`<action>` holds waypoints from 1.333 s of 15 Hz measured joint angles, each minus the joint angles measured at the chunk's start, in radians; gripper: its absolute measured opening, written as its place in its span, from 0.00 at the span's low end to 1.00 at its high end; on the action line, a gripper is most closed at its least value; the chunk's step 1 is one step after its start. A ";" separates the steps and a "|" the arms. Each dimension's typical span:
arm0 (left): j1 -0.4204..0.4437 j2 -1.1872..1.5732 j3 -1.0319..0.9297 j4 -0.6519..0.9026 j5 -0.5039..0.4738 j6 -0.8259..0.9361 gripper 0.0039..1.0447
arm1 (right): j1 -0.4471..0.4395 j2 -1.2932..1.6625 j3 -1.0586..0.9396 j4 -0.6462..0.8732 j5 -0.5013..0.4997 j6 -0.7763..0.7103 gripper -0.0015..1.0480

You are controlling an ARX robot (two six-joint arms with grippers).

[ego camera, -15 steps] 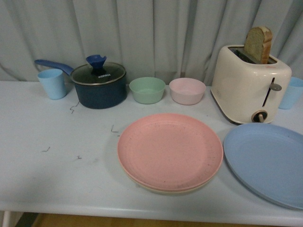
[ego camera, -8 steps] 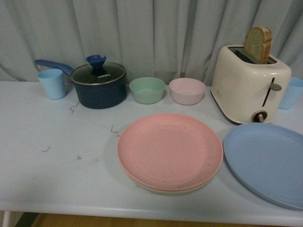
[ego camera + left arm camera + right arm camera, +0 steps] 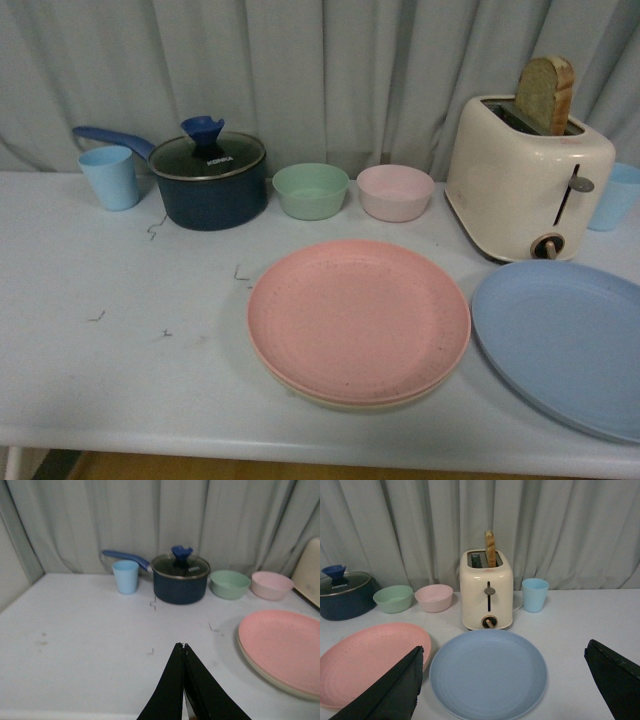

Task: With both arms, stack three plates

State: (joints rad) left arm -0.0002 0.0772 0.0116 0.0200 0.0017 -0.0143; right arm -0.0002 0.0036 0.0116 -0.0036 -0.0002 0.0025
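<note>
Front view: no arm in shot. pink plate (image 3: 358,318) sits on the beige plate (image 3: 340,403), only the beige rim showing under it. blue plate (image 3: 565,345) lies flat on the bench (image 3: 120,340) just beside that pair, a thin gap between them. Back row: blue cup (image 3: 110,177), lidded pot (image 3: 210,185), green bowl (image 3: 311,190), pink bowl (image 3: 395,192), toaster (image 3: 525,180) with bread (image 3: 546,95) sticking up, second cup (image 3: 615,197).

Left wrist view: left hand (image 3: 184,647) pinched closed, tips touching, nothing in it. It's over bare bench. Pink-on-beige pair is ahead of it, off toward the other arm's side, apart from it. Pot and blue cup are further ahead.

Right wrist view: right hand (image 3: 504,649) spread wide, holding nothing. Blue plate lies just ahead of it, centred between the two fingers, no contact visible. Toaster is straight ahead beyond the plate. Pink plate is just outside the finger on the left-arm side.
</note>
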 joint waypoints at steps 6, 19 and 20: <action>0.000 -0.072 0.000 -0.023 -0.002 0.000 0.15 | 0.000 0.000 0.000 0.000 0.000 0.000 0.94; 0.000 -0.072 0.000 -0.024 -0.002 0.001 0.94 | 0.005 0.101 0.067 -0.175 0.077 0.006 0.94; 0.000 -0.072 0.000 -0.023 -0.002 0.001 0.94 | -0.062 0.266 0.135 -0.194 0.058 0.006 0.94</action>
State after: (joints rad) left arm -0.0002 0.0055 0.0116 -0.0029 0.0002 -0.0135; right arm -0.0620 0.2691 0.1467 -0.1974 0.0578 0.0090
